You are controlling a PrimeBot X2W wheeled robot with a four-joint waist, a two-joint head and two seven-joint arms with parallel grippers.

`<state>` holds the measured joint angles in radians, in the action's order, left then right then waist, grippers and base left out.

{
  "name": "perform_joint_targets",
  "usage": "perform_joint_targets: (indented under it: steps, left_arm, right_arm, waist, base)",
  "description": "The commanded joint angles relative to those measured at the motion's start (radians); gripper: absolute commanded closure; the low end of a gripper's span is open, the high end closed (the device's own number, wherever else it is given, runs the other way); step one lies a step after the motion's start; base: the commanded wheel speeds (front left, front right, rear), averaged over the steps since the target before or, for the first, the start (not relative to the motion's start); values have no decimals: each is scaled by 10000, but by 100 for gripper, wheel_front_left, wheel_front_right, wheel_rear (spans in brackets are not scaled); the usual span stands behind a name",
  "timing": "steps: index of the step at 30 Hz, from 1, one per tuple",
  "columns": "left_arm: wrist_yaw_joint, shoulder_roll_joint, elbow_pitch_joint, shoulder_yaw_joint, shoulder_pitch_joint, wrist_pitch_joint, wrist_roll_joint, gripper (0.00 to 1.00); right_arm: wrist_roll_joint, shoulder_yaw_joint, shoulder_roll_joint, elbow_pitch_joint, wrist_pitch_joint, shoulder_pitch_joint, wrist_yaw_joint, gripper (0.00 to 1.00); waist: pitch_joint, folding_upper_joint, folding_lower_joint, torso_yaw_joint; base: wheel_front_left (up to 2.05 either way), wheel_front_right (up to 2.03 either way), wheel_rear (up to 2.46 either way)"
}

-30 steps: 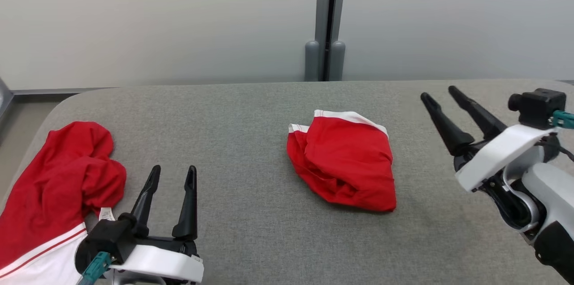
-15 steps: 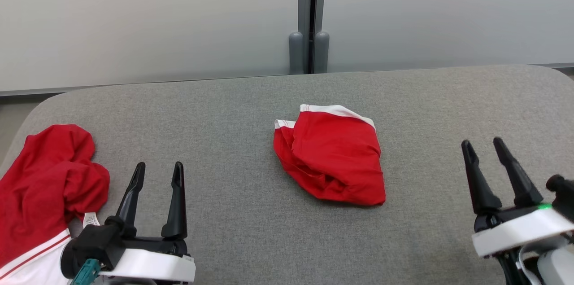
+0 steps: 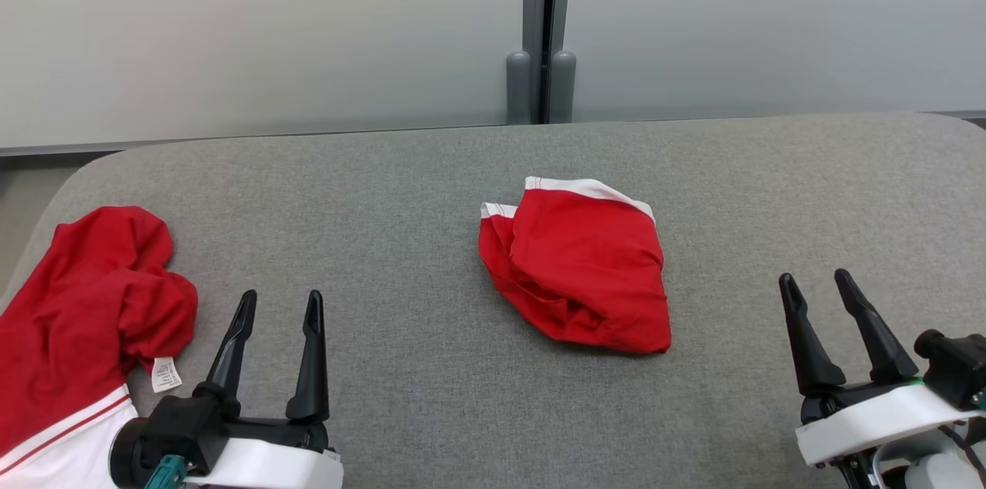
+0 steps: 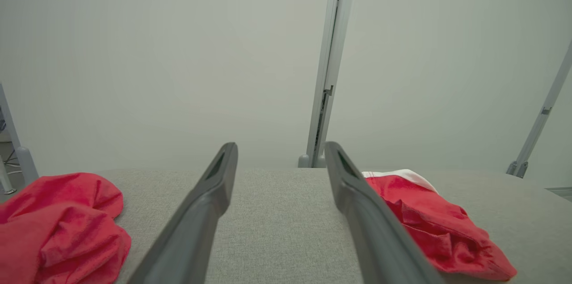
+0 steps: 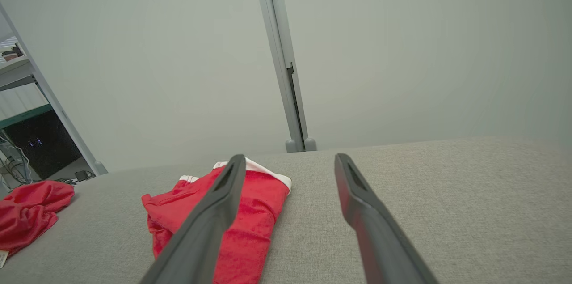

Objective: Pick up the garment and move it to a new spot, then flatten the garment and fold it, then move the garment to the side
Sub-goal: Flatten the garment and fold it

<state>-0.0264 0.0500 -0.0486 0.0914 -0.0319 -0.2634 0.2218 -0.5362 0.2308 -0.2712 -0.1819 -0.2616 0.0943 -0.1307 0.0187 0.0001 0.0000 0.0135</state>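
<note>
A red garment (image 3: 585, 266) with a white band lies bunched in the middle of the grey padded table (image 3: 400, 189); it also shows in the left wrist view (image 4: 440, 226) and the right wrist view (image 5: 257, 212). My left gripper (image 3: 281, 295) stands open near the front left, well left of the garment, nothing between its fingers (image 4: 280, 145). At the front right my right gripper (image 3: 813, 276) is open and empty, a little right of the garment (image 5: 289, 157). Neither gripper touches cloth.
A second red garment (image 3: 85, 312) with a white hem and a label lies crumpled at the table's left edge, just left of my left gripper (image 4: 58, 226) (image 5: 31, 205). A pale wall with a grey post (image 3: 541, 27) stands behind the table.
My right gripper has come down from the far right of the table to the front right, still open. The camera has shifted a little. The left gripper and both garments stay put.
</note>
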Motion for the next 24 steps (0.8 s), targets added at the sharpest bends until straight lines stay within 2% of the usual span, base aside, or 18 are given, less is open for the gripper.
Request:
perform_joint_targets:
  steps: [1,6,11,17,24]
  left_arm:
    - [59,21,43,22,-11,-16,35,0]
    - [140,19,72,138,-64,-16,113,0]
    - [167,22,58,258,23,-16,152,0]
    - [165,24,-21,465,206,-16,267,0]
    - [149,25,-97,791,339,-16,437,0]
  right_arm:
    - [134,-108,-46,-67,-43,57,-2,0]
    - [207,-189,-77,-345,-45,97,-3,0]
    - [46,174,-149,-1140,32,613,-2,0]
    - [-428,654,-110,-2638,941,1894,-2,0]
    - [-1059,836,-234,-3887,1994,3375,-2,0]
  waist:
    - [-60,-1,0,33]
    - [-112,-1,0,126]
    - [-57,-1,0,294]
    - [19,-1,0,788]
    - [256,-1,0,1697]
  base:
    - [0,0,0]
    - [0,0,0]
    - [0,0,0]
    - [0,0,0]
    - [0,0,0]
